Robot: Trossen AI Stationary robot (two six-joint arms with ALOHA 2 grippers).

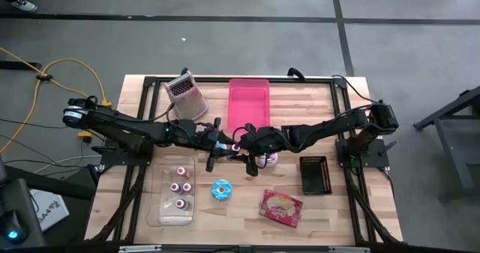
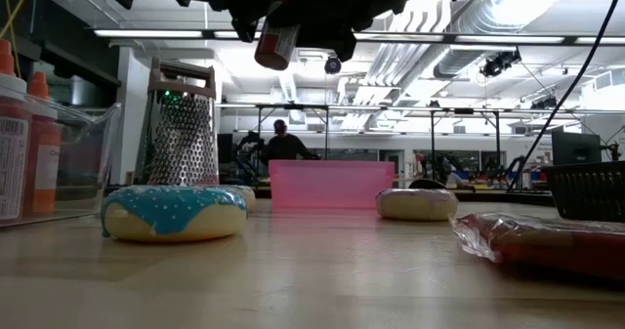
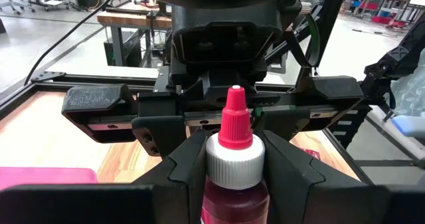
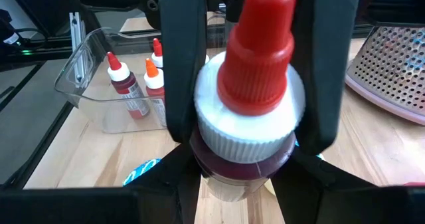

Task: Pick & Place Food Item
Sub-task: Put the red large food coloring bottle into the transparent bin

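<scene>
A small bottle (image 3: 234, 159) of dark red liquid, with a white collar and a red pointed cap, is being held in the air above the middle of the tabletop (image 1: 345, 208), between the two grippers that are meeting there. The fingers (image 3: 174, 173) of the left gripper (image 3: 234, 177) are being kept partly closed against the bottle's body just below the collar, as shown in the left wrist view. The fingers (image 4: 182, 64) of the right gripper (image 4: 249, 78) are also being kept partly closed on the same bottle, flanking its collar in the right wrist view, so the bottle is being gripped from both sides at once. In the low view the bottle (image 2: 276, 39) is being carried well clear of the wood, tilted.

Below the arms, a clear tray (image 1: 162, 208) is lying on the tabletop with four more bottles (image 1: 180, 186) in it. A blue-iced doughnut (image 1: 221, 190) is resting just beside that tray, a pale doughnut (image 1: 268, 160) is partly hidden under the right gripper, and a wrapped red snack (image 1: 281, 207) is lying near the front edge. A pink bin (image 1: 248, 103), a box grater (image 1: 187, 94) and a small black basket (image 1: 315, 175) are also being seen on the tabletop
</scene>
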